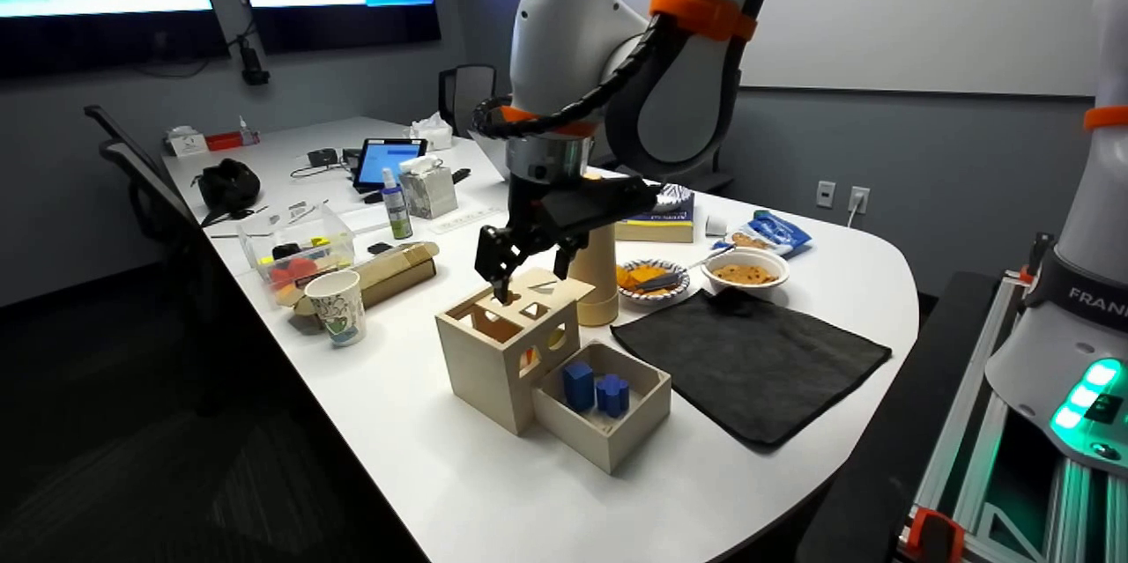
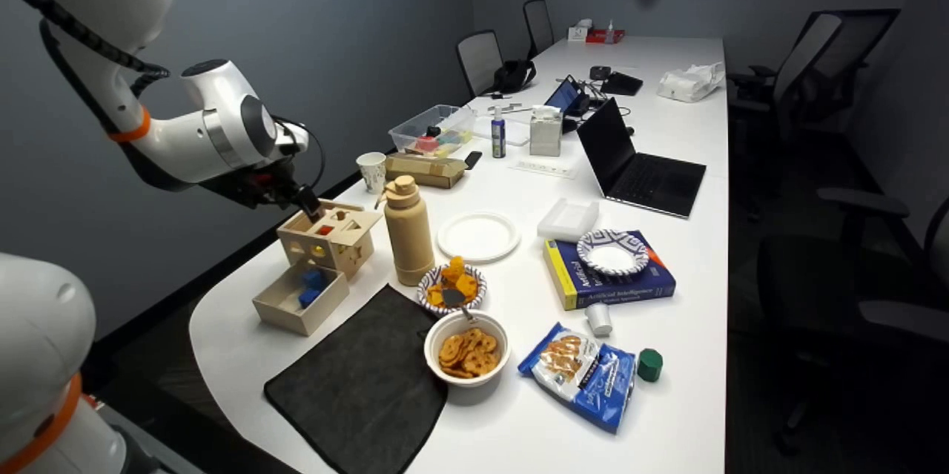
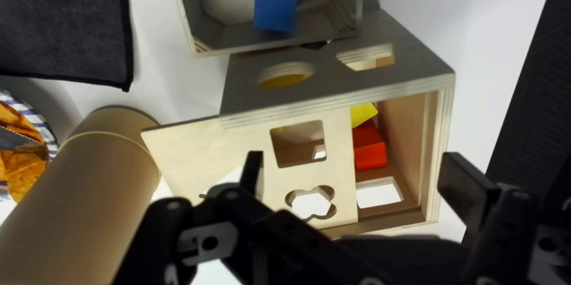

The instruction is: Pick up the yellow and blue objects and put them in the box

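The box (image 1: 480,369) is light wood with shape cut-outs, and its top panel (image 3: 339,155) is slid partly aside, leaving a gap. Through that gap in the wrist view a yellow object (image 3: 362,114) lies inside, partly hidden by the panel. Yellow also shows through the round side hole; whether it is the same piece I cannot tell. Two blue objects, a block (image 1: 578,387) and a flower-shaped piece (image 1: 612,396), stand in the low wooden tray. Just above the box top, my gripper (image 3: 352,160) is open, its fingers wide apart with nothing between them.
Inside the box a red block (image 3: 369,146) touches the yellow piece. The tray (image 1: 568,431) adjoins one box face. A tall tan bottle (image 2: 410,237) stands close beside the box. Nearby are a black cloth (image 2: 363,385), a bowl of chips (image 2: 474,300) and a paper cup (image 1: 337,307).
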Robot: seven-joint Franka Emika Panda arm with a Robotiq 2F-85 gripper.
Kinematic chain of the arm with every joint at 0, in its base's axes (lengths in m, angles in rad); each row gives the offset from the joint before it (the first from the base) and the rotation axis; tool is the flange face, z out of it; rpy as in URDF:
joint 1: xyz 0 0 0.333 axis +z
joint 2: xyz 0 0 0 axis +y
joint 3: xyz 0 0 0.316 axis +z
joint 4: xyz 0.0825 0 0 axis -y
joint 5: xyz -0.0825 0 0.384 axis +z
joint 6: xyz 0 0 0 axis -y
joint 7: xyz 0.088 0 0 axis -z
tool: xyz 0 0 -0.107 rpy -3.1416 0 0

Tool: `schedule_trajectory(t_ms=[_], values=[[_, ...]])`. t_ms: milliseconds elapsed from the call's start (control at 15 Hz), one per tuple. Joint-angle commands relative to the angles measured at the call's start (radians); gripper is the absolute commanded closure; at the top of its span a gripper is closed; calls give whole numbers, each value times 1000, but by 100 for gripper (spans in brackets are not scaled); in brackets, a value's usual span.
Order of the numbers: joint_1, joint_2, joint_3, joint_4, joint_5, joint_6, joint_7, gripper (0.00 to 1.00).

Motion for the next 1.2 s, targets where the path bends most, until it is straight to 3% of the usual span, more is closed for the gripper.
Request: schedule_trajectory(t_ms=[0,533,1133], values=[[30,-93,-16,-119,-3,35,100,0],[53,31,-94,-104,-30,75,241,0],[25,200,-66,-90,18,242,212,0]])
